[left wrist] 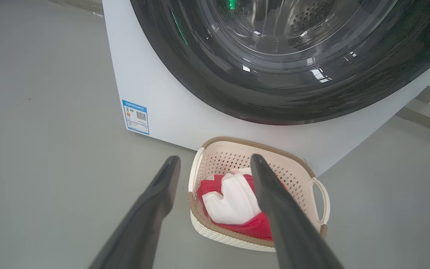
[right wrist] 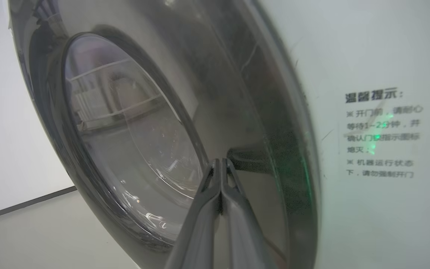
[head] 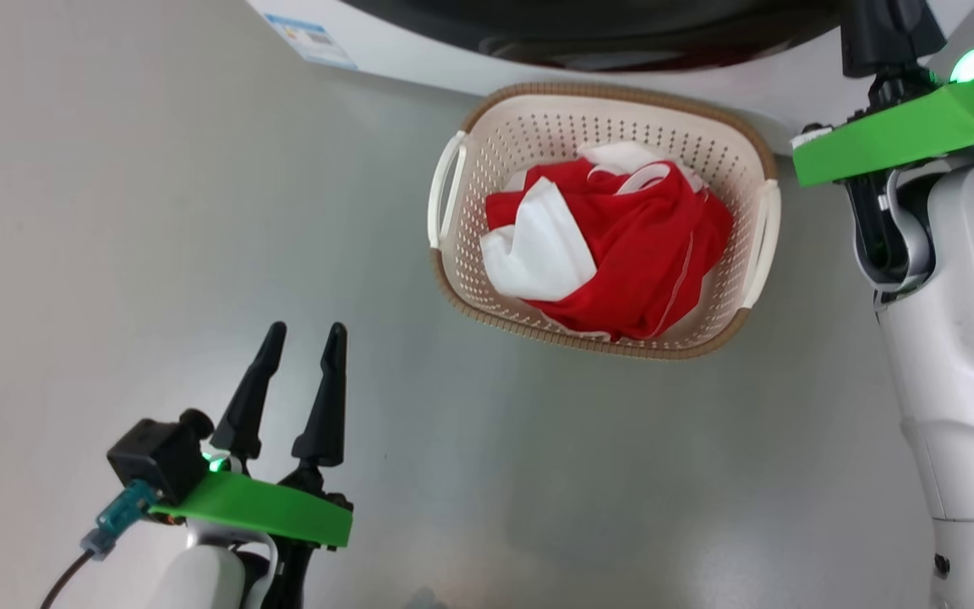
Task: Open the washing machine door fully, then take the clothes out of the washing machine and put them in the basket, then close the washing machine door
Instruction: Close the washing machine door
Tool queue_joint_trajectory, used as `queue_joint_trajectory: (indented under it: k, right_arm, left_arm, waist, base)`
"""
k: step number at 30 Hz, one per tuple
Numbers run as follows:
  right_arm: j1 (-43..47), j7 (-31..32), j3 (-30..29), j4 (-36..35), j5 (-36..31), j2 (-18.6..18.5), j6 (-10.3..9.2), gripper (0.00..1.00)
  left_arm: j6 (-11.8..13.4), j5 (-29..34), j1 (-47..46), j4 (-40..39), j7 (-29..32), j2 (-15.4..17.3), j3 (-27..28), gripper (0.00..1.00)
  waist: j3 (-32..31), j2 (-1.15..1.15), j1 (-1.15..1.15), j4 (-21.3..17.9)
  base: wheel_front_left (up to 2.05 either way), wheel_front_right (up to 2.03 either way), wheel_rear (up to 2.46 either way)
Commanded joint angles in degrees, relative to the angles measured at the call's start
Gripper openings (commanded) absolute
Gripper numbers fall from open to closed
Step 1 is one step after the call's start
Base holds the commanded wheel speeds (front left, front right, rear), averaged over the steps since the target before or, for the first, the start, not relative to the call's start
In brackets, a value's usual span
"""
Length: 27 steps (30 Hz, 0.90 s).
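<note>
Against the foot of the washing machine (left wrist: 155,93), on the grey floor (head: 115,211), sits the basket (head: 538,127), with one long side just beside the machine's white front panel. The clothes (head: 648,245) lie bundled inside it, red fabric with white panels uppermost, and cover most of its bottom. The washing machine door (left wrist: 274,101) lies flush with the machine's front, directly above the basket. Its glossy black rim rings the bulging glass, and the perforated steel drum shows through. A blue label sticker (left wrist: 136,116) is on the lower left corner of the machine's front.

The left tool (head: 307,328) hangs over bare floor, well apart from the machine. Its two dark fingers point towards the machine, spread wide with nothing between them. The right tool (right wrist: 221,162) is up at the machine's door, fingers pressed together and holding nothing. Its tips are at the black rim, just beside a dark recess near the printed notice (right wrist: 381,134) on the white panel. I cannot tell whether they touch the rim.
</note>
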Motion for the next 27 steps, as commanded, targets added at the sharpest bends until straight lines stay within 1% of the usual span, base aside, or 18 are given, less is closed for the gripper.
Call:
queue_joint_trajectory:
  k: [1, 6, 9, 17, 19, 21, 22, 25, 27]
  right_arm:
    - [-2.3, -0.3, -0.9, -2.0, -0.7, 1.1, -0.14, 0.00]
    - [-3.6, -0.3, -1.6, -2.6, -1.0, 1.7, -0.14, 0.00]
    - [-3.1, -0.3, -0.6, -2.6, -1.1, 1.9, -0.14, 0.00]
    - [5.1, -0.3, 4.3, -0.9, 0.0, 2.1, -0.14, 0.00]
    - [7.9, -0.3, 5.6, -1.2, 0.6, 2.1, -0.14, 0.08]
    - [10.7, -0.3, 6.8, -1.4, 1.1, 2.1, -0.14, 0.18]
    - [12.2, -0.3, 7.2, -1.6, 1.4, 2.2, -0.14, 0.30]
    - [16.6, -0.3, 8.4, -2.4, 2.1, 2.2, -0.14, 0.45]
    - [19.4, -0.3, 8.7, -3.1, 2.6, 2.2, -0.14, 0.69]
  left_arm:
    - [-0.3, -0.6, -0.5, -1.1, -0.3, 1.1, 1.6, 1.00]
    - [-0.3, -0.7, -1.1, -0.9, -0.3, 1.1, 1.6, 1.00]
    - [-0.3, -0.5, -1.3, -0.6, -0.3, 1.1, 1.8, 1.00]
    - [-0.3, 2.3, 0.2, 0.1, -0.3, 1.1, 3.1, 1.00]
    - [-0.3, 3.5, 0.9, 0.5, -0.3, 1.1, 4.1, 1.00]
    - [-0.3, 4.6, 1.7, 0.7, -0.3, 1.1, 5.2, 1.00]
    - [-0.3, 5.1, 2.1, 0.7, -0.3, 1.1, 5.7, 1.00]
    - [-0.3, 6.5, 3.4, 0.6, -0.3, 1.1, 6.9, 1.00]
    - [-0.3, 7.2, 4.4, 0.5, -0.3, 1.1, 7.6, 1.00]
  waist:
    - [1.7, 0.00, 0.00, 0.7]
    - [2.3, 0.00, 0.00, 0.6]
    - [1.9, 0.00, 0.00, 0.3]
    - [-3.0, 0.00, 0.00, -1.8]
    - [-4.6, 0.00, 0.00, -2.7]
    - [-6.3, 0.00, 0.00, -3.6]
    - [-7.2, 0.00, 0.00, -4.1]
    - [-9.7, 0.00, 0.00, -5.4]
    - [-11.4, 0.00, 0.00, -6.2]
  base:
    - [0.00, 0.00, 0.00]
    - [0.00, 0.00, 0.00]
    - [0.00, 0.00, 0.00]
    - [0.00, 0.00, 0.00]
    - [0.00, 0.00, 0.00]
    - [0.00, 0.00, 0.00]
    - [0.00, 0.00, 0.00]
    - [0.00, 0.00, 0.00]
    - [0.00, 0.00, 0.00]
